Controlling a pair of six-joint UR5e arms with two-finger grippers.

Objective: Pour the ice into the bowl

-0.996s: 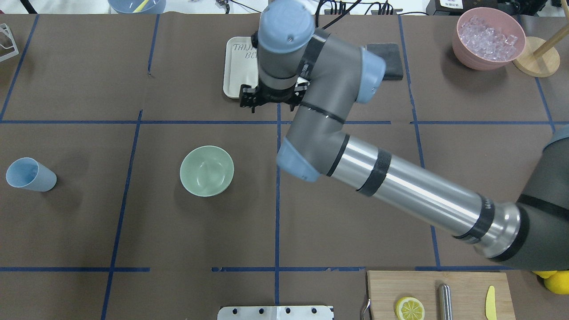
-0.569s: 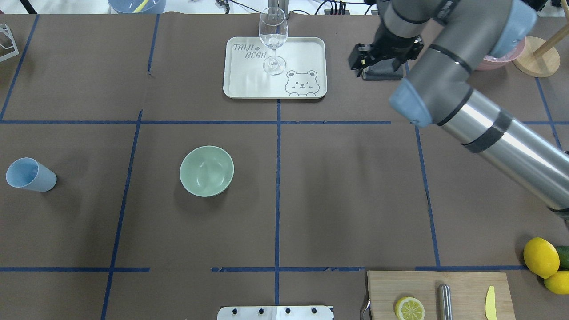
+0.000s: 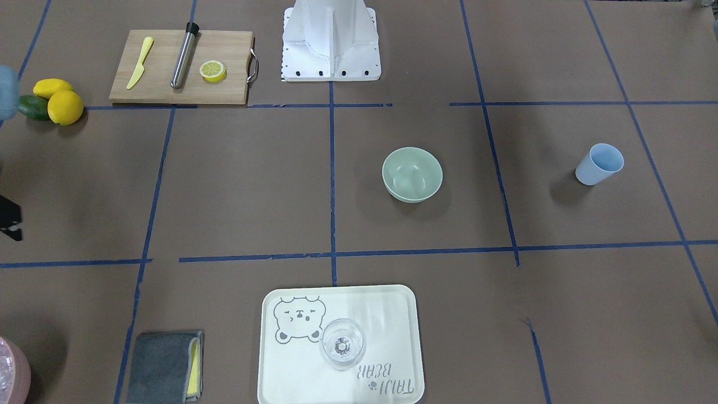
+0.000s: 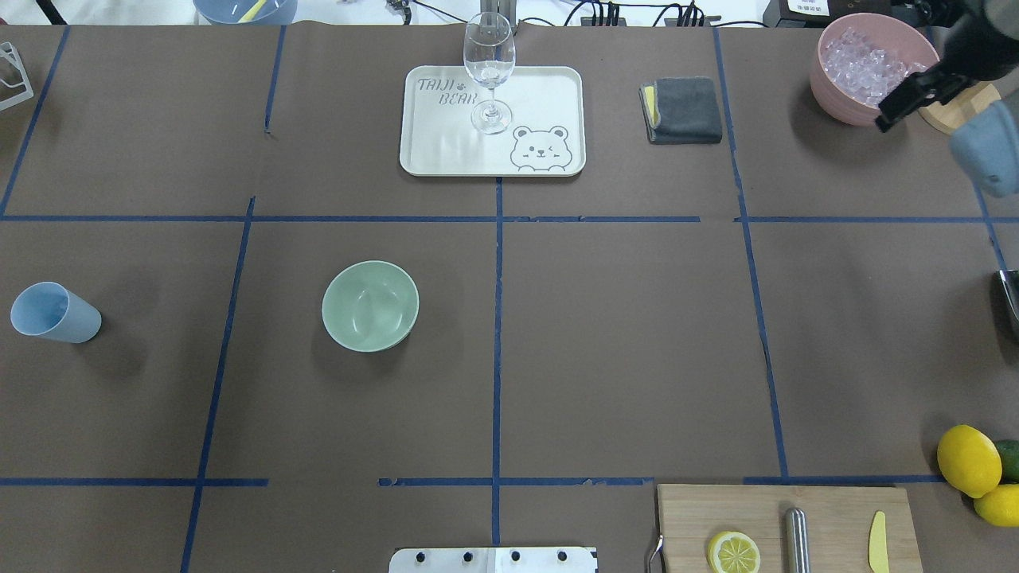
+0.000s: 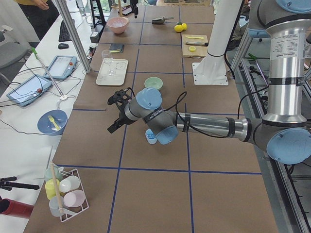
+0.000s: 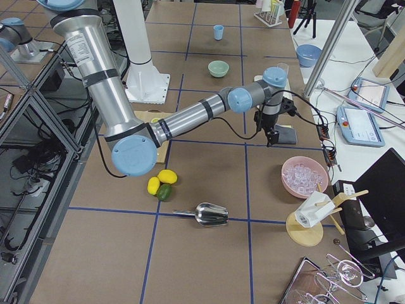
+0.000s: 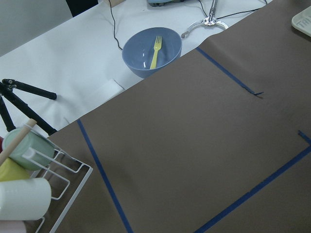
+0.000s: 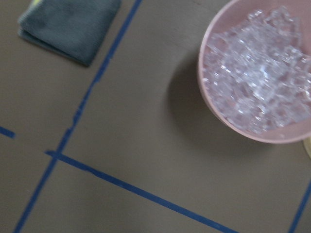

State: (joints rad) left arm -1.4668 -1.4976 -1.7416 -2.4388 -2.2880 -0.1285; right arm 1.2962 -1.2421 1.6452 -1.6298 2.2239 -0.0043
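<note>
The pale mint-green bowl (image 4: 370,306) stands upright and holds nothing, left of the table's centre; it also shows in the front view (image 3: 412,174). The ice (image 4: 868,64) is heaped in a pink container (image 4: 836,99) at the far right back, and it fills the upper right of the right wrist view (image 8: 257,82). My right gripper (image 4: 888,119) hovers at that container's right front rim; it is open. My left gripper (image 5: 112,116) shows only in the exterior left view, above the table near the light blue cup (image 4: 54,313); I cannot tell its state.
A wine glass (image 4: 489,72) stands on a bear tray (image 4: 541,87) at the back centre. A folded grey cloth (image 4: 685,110) lies left of the pink container. A metal scoop (image 6: 209,215), lemons (image 4: 969,460) and a cutting board (image 4: 828,509) are at the right front.
My right arm has swung right, from over the tray past the grey cloth to the pink container. The bowl, cup and glass have not moved.
</note>
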